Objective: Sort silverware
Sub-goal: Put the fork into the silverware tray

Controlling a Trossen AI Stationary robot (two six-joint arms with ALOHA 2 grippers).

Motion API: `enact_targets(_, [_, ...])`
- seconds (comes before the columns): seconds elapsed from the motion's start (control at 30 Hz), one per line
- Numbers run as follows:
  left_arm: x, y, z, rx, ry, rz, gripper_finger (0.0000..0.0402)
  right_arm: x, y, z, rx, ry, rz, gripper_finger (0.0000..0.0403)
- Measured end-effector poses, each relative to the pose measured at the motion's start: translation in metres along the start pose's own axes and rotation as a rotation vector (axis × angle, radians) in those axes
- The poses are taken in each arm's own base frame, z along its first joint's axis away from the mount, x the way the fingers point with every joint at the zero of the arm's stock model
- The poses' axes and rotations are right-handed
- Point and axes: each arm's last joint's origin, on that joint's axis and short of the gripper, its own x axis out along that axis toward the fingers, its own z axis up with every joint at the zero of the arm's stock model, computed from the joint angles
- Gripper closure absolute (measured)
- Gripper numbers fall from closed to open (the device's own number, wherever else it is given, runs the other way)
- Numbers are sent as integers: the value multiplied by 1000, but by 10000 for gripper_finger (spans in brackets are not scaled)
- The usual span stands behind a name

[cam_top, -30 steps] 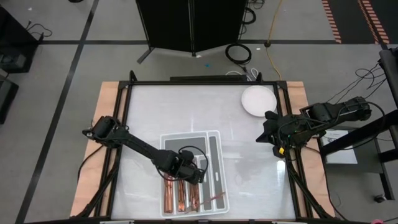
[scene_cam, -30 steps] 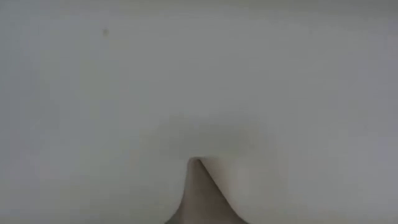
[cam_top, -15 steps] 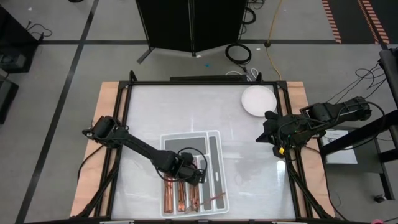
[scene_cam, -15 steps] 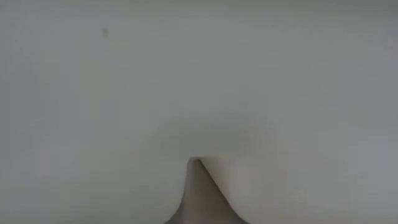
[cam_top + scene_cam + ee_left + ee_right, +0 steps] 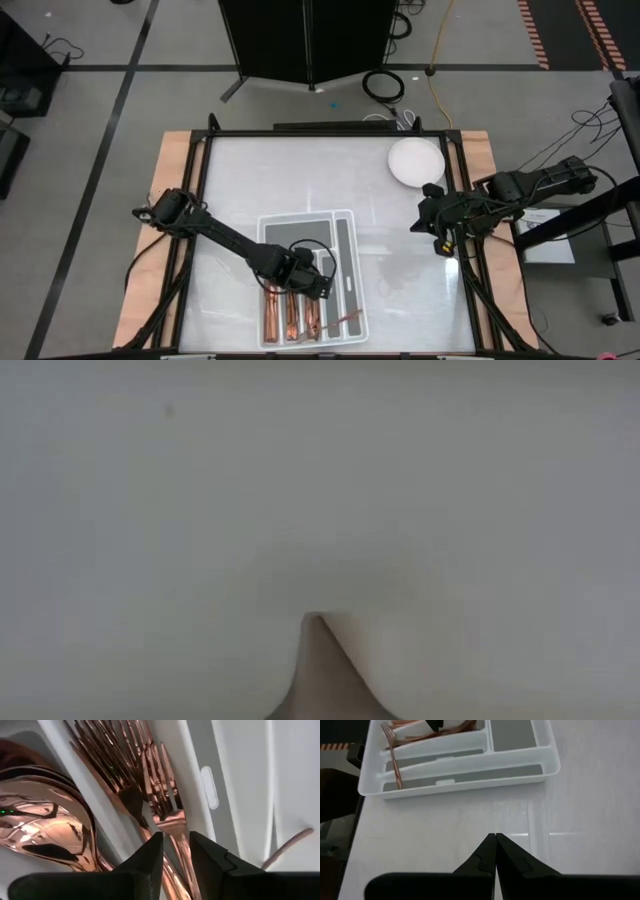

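My left claw (image 5: 175, 851) hangs low inside the white divided tray (image 5: 352, 216), which sits toward the near edge of the bench (image 5: 240, 170), a little left of centre. Its two dark fingers (image 5: 150, 857) stand slightly apart, with the neck of a copper fork (image 5: 167, 802) lying between them; whether they touch it I cannot tell. That fork lies on a heap of other forks (image 5: 107, 755) in one long compartment, and stacked spoons (image 5: 47, 822) fill the compartment beside it, across a white divider. From above, the silverware (image 5: 293, 315) shows as copper bundles in the tray's near compartments, with one more piece (image 5: 345, 318) lying aslant at the tray's near right corner. My right claw (image 5: 494, 840) hovers over the bare bench near the right edge, its fingers pressed together on nothing, facing the tray from well apart. A round white plate (image 5: 415, 161) sits by the far right corner.
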Motion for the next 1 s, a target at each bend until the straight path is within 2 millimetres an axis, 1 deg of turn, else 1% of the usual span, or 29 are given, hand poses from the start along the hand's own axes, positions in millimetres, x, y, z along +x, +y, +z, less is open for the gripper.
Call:
enact_targets(0.1, [2,1,1,22,-1,13,311,5,-1,-4,9,20,-7,403])
enact_targets(0.23, [7,2,3,43,-5,25,313,8,-2,-7,16,32,-11,403])
enact_targets(0.47, [13,-1,9,122,-8,7,313,8,0,-2,20,-15,10,403])
enact_targets(0.63, [21,0,12,176,37,22,311,8,1,1,20,-43,20,403])
enact_targets(0.77, [22,3,20,192,82,63,289,8,1,1,19,-47,21,403])
enact_targets(0.9, [24,4,35,203,94,77,260,8,1,1,19,-47,21,403])
enact_targets(1.0, [24,5,45,203,104,85,249,8,1,1,28,-46,21,403])
